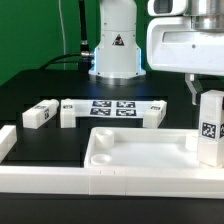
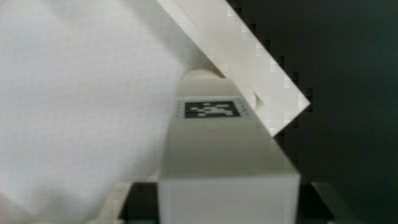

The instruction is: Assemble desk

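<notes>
The white tray-like tabletop (image 1: 140, 152) lies at the front middle of the table, rim up. My gripper (image 1: 206, 98) is at the exterior view's right, shut on a white block leg (image 1: 209, 128) with a tag on its side. It holds the leg upright at the tabletop's right end. In the wrist view the leg (image 2: 221, 150) sits between my dark fingers (image 2: 150, 202), its tag facing the camera, next to the tabletop's rim (image 2: 235, 52). Whether the leg touches the tabletop I cannot tell. Three more legs (image 1: 38, 115) (image 1: 68, 113) (image 1: 151, 114) lie behind the tabletop.
The marker board (image 1: 113, 107) lies flat behind the tabletop, in front of the robot base (image 1: 115, 45). Long white border rails run along the front (image 1: 45, 181) and the exterior view's left (image 1: 5, 141). The table surface is black.
</notes>
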You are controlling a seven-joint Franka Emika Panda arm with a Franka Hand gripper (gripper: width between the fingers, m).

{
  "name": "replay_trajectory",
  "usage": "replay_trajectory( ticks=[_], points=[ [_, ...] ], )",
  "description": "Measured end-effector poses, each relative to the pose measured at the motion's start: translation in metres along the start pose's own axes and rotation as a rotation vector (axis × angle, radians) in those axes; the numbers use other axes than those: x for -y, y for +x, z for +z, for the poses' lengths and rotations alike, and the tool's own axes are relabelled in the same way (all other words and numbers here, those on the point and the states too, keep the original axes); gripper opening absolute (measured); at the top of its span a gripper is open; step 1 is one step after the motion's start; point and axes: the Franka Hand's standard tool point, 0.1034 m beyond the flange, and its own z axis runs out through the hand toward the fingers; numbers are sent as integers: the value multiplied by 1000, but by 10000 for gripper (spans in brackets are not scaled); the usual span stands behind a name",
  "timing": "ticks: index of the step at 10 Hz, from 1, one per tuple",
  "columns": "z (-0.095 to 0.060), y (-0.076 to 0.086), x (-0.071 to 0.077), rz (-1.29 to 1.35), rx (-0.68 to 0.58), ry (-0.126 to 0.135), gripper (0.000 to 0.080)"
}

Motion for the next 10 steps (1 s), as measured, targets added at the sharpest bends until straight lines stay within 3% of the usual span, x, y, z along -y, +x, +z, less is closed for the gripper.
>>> replay_trajectory(
  ticks=[2,4,10],
  points=[
    [1,0,0,-47,0,-1,291],
    [1,-4,3,-194,-7,-9,608],
    [3,-8,4,-703,-2,-12,648]
  ],
)
